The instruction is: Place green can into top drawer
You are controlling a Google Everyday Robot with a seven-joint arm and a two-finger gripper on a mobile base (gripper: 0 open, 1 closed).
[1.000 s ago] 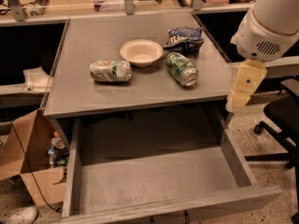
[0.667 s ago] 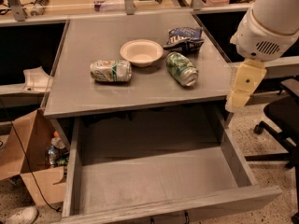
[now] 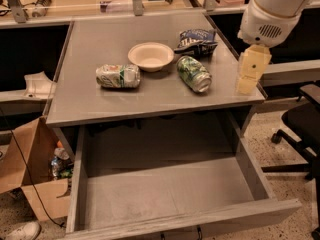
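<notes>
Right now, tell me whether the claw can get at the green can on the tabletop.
Probably yes. The claw hangs over the right edge of the table, and the green can lies on its side just beside it with nothing between.

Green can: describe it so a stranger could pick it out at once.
On the grey table above the open top drawer, look right of the white bowl. The green can lies on its side there, between the bowl and the gripper at the table's right edge. Dark leafy print, unlike the paler can left of the bowl.
</notes>
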